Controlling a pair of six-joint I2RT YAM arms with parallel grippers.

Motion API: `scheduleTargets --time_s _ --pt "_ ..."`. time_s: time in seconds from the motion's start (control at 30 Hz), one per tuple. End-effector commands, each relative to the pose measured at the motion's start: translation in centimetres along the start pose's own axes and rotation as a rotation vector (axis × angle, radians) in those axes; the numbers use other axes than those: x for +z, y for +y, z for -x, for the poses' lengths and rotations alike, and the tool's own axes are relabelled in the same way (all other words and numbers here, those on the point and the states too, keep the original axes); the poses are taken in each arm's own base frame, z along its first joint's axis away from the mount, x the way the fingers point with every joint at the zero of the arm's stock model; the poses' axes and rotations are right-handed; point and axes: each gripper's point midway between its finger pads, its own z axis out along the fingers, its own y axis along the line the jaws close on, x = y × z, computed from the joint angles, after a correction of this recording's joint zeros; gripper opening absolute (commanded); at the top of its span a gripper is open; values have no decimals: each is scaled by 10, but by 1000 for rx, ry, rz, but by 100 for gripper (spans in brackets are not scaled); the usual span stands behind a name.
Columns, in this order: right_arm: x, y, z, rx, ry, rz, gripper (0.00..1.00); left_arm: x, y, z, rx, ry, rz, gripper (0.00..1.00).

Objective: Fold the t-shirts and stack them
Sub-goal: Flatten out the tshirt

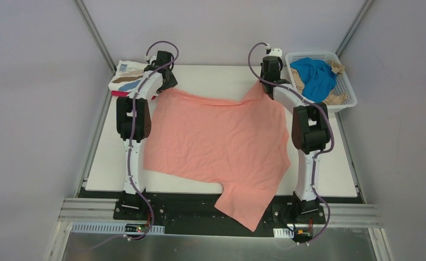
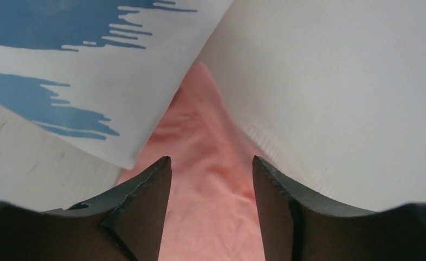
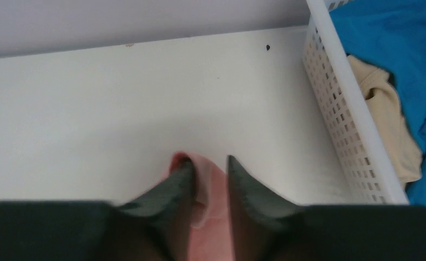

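Note:
The large salmon-pink t-shirt (image 1: 216,138) lies spread across the white table (image 1: 210,76), and its near part hangs over the front edge. My left gripper (image 1: 166,84) is at the shirt's far left corner. In the left wrist view its jaws (image 2: 211,159) stand apart, open, with pink cloth (image 2: 210,206) lying between them. My right gripper (image 1: 265,84) is at the far right corner, where the cloth rises to a peak. In the right wrist view it (image 3: 209,160) is slightly open, with a fold of the pink cloth (image 3: 213,228) between its jaws.
A folded white shirt with brown and blue brushstrokes (image 1: 128,76) sits on a magenta one (image 1: 119,93) at the far left, right beside my left gripper (image 2: 63,65). A white lattice basket (image 1: 345,103) at the far right holds a bright blue shirt (image 1: 316,76) and a tan one (image 1: 335,99).

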Motion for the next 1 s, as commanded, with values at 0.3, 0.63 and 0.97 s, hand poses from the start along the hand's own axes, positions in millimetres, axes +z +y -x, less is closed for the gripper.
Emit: scheduleTargets --time_s 0.3,0.63,0.97 --pt "-57 -10 61 199 123 -6 99 -86 -71 61 14 -24 -435 99" --pt "-92 53 -17 476 416 284 99 -128 -33 -44 91 143 -363 99" --pt "-51 85 -66 669 551 292 99 -116 15 -142 126 234 -221 99"
